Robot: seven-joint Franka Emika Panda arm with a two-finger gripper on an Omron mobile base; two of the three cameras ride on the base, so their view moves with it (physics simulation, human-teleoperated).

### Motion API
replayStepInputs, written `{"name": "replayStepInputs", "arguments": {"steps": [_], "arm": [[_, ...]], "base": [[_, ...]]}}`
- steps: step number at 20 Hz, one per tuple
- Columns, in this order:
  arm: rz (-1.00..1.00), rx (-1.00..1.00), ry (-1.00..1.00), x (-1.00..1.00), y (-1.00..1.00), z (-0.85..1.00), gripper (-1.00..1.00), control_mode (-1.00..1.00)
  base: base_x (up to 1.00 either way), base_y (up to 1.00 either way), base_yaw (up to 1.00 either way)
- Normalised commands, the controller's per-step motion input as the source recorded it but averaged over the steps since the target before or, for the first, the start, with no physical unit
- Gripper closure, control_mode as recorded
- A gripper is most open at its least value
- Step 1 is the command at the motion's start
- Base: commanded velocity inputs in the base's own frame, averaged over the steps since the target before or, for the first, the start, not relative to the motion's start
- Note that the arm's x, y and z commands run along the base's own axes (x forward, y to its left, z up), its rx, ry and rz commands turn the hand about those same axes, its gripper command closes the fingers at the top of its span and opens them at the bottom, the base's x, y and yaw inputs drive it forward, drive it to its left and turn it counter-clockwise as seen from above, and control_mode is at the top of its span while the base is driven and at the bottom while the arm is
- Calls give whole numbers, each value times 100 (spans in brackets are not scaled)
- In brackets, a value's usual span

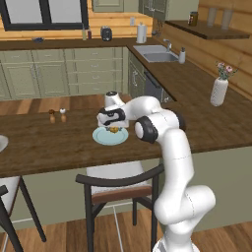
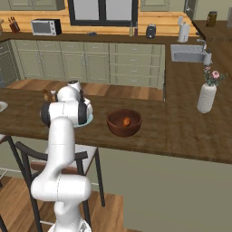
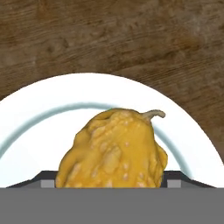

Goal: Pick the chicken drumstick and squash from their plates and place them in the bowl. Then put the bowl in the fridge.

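Hand view: the gripper (image 3: 112, 183) straddles the bumpy yellow squash (image 3: 114, 151) on its pale blue plate (image 3: 39, 113), fingers at either side; whether they pinch it, I cannot tell.

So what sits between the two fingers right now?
The squash, resting on the pale blue plate, fills the gap between the fingers in the hand view; whether they touch it is unclear.

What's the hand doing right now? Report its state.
Hand: lowered around the squash on its plate, fingers on either side; a closed grip cannot be told.
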Motion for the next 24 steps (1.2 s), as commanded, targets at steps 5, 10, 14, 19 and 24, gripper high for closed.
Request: {"name": "replayStepInputs", "arguments": {"steps": [5,10,14,19,24], "arm": [[0,0,-10,0,-1,1,100,-100],[0,0,-13,-52,-36,33,100,-100],[0,0,-5,-98,-47,48,100,-100],[0,0,-6,-100,-60,72,100,-100],[0,1,-2,-52,-47,99,100,-100]], "base": [[0,0,0],[0,0,0],[0,0,0],[0,0,0],[0,0,0]]}}
